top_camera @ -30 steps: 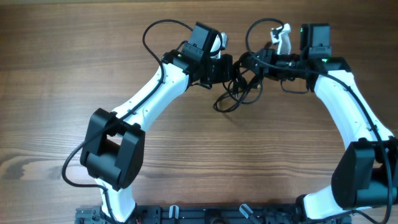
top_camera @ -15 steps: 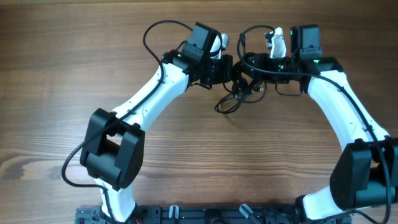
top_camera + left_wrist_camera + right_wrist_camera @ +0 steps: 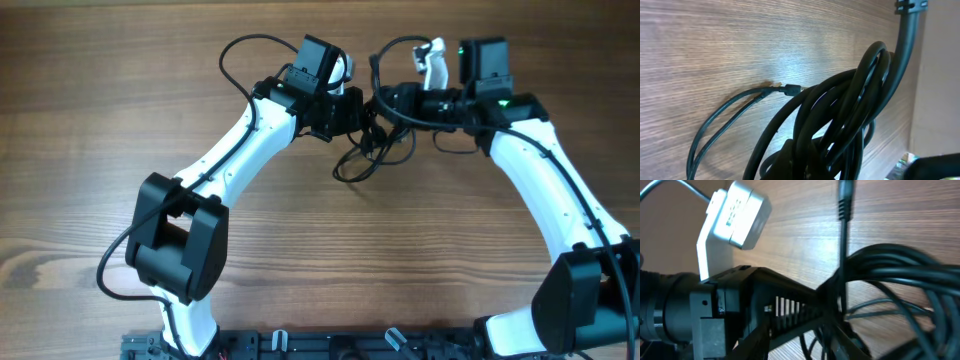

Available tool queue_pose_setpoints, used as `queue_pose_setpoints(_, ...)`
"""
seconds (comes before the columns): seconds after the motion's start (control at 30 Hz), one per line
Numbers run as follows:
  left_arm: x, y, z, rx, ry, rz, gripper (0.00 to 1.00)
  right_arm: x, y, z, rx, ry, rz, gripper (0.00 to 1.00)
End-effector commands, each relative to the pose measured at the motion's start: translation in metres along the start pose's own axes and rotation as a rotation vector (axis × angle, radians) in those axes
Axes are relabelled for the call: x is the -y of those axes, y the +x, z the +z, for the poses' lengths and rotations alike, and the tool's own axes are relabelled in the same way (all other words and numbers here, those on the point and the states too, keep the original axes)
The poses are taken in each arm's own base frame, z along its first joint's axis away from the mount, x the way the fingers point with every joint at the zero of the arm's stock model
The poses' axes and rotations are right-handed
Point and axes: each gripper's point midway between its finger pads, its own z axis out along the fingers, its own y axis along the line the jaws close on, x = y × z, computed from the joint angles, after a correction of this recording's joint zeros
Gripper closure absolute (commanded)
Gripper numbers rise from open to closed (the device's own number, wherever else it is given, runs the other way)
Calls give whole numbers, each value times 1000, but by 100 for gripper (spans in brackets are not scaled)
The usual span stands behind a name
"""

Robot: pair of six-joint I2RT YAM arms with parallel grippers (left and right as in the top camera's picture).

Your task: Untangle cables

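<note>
The cables [image 3: 365, 155] are a tangled bundle of thin black cords hanging between my two grippers at the far middle of the table, with a loose loop lying on the wood. My left gripper [image 3: 360, 117] is shut on the bundle from the left. In the left wrist view the cables [image 3: 840, 115] fill the lower middle and hide the fingers, and a small plug end [image 3: 791, 90] lies on the wood. My right gripper [image 3: 388, 102] reaches into the bundle from the right. In the right wrist view its fingers [image 3: 815, 335] are part open round cable strands [image 3: 900, 265], and one plug end [image 3: 845, 200] sticks up.
The wooden table [image 3: 120, 120] stretches to both sides. The two grippers are almost touching. The left arm's white wrist camera [image 3: 735, 215] sits close in front of the right gripper. Thicker black arm wires [image 3: 250, 45] loop behind both wrists.
Both grippers have shifted a little to the left, the cable bundle moving with them. The loose loop on the wood has slid left too.
</note>
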Motion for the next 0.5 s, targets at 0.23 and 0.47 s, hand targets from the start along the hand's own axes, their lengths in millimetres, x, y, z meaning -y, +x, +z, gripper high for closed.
queue_pose_setpoints(0.23,37,15,-13,-94,173,-57,96,8,-11,0,43,79,2,64)
queue_pose_setpoints(0.47,40,16,-14,-100,190,-55,96,17,-5,9,9,87,28,67)
